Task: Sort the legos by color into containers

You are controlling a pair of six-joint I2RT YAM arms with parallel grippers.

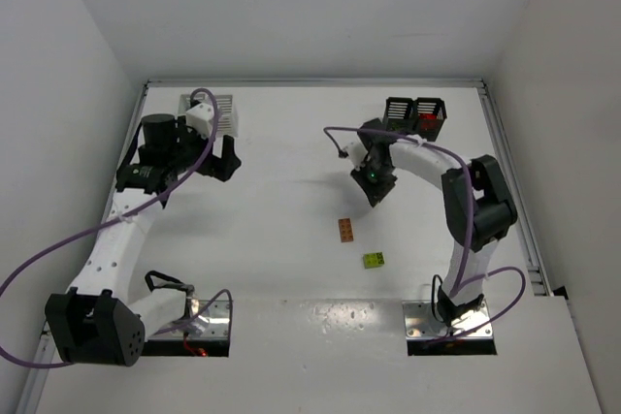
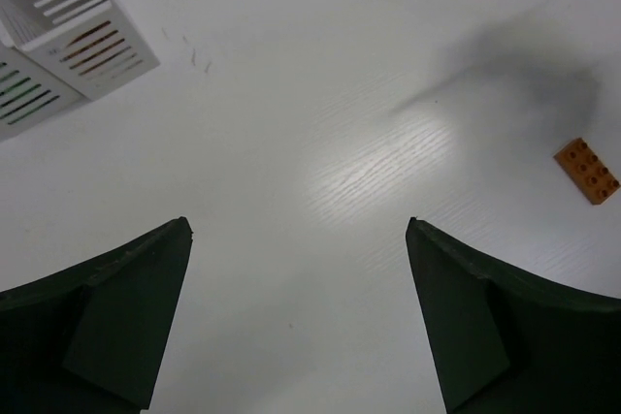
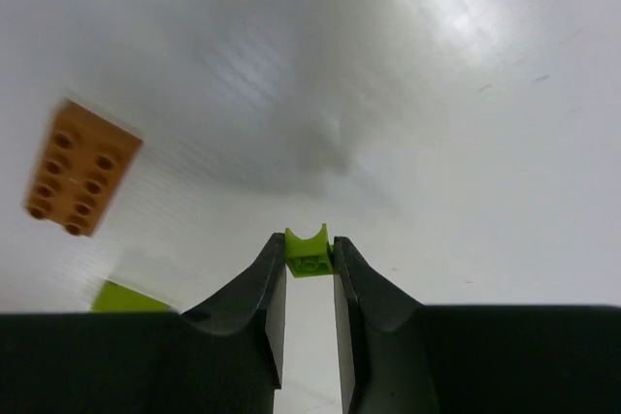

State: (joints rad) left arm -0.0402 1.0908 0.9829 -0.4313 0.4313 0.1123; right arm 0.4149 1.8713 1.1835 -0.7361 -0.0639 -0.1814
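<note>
My right gripper (image 3: 310, 239) is shut on a small lime green lego (image 3: 309, 259), pinched between its fingertips above the table. In the top view this gripper (image 1: 375, 187) hangs in front of the black containers (image 1: 415, 115). An orange-brown lego (image 1: 345, 229) and another lime lego (image 1: 374, 260) lie on the table nearer the arm bases; the right wrist view shows them too, the orange-brown lego (image 3: 82, 170) and the lime lego (image 3: 126, 296). My left gripper (image 2: 299, 227) is open and holds nothing, just in front of the white containers (image 2: 68, 41). Something red (image 1: 430, 122) shows in the right black container.
The white containers (image 1: 219, 106) stand at the back left, close to the left arm's wrist. A raised rail (image 1: 505, 172) runs along the table's right edge. The orange-brown lego (image 2: 587, 170) lies far right in the left wrist view. Purple cables loop off both arms.
</note>
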